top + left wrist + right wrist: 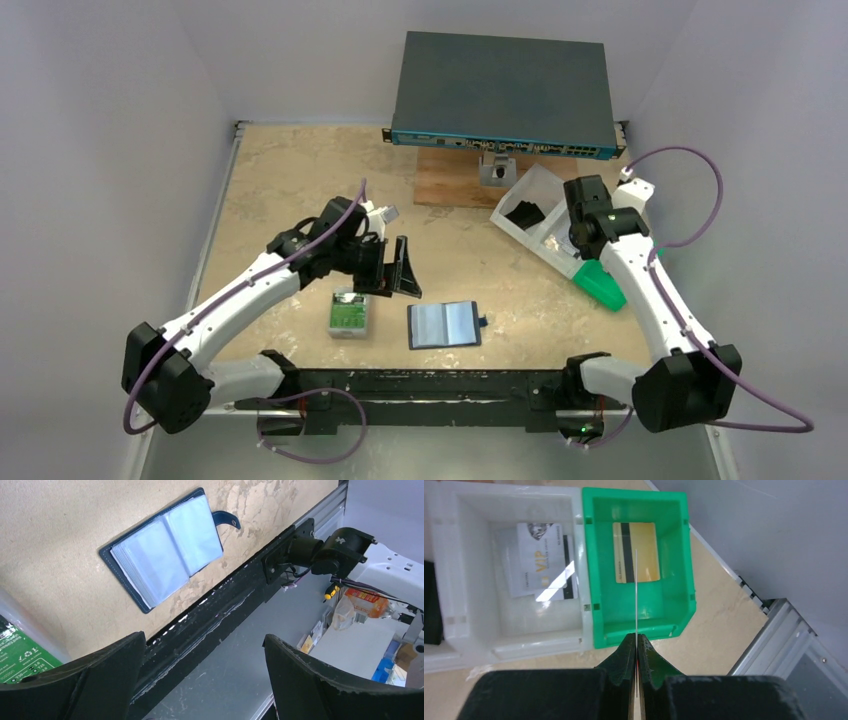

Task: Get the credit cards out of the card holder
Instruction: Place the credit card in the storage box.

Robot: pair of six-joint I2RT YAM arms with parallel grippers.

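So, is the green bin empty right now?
No, a gold card with a dark stripe lies flat on the floor of the green bin.

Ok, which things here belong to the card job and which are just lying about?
Job: open card holder; gold card in green bin; edge-on card pinched by right gripper; open left gripper.
Lying about: grey case with green label; network switch; wooden board; VIP card in white bin (unclear).

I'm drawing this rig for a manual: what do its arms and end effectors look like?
The left arm and right arm have white links, bulky black joints and a looping purple cable each. The left end effector and right end effector each have two black wedge-shaped fingers.
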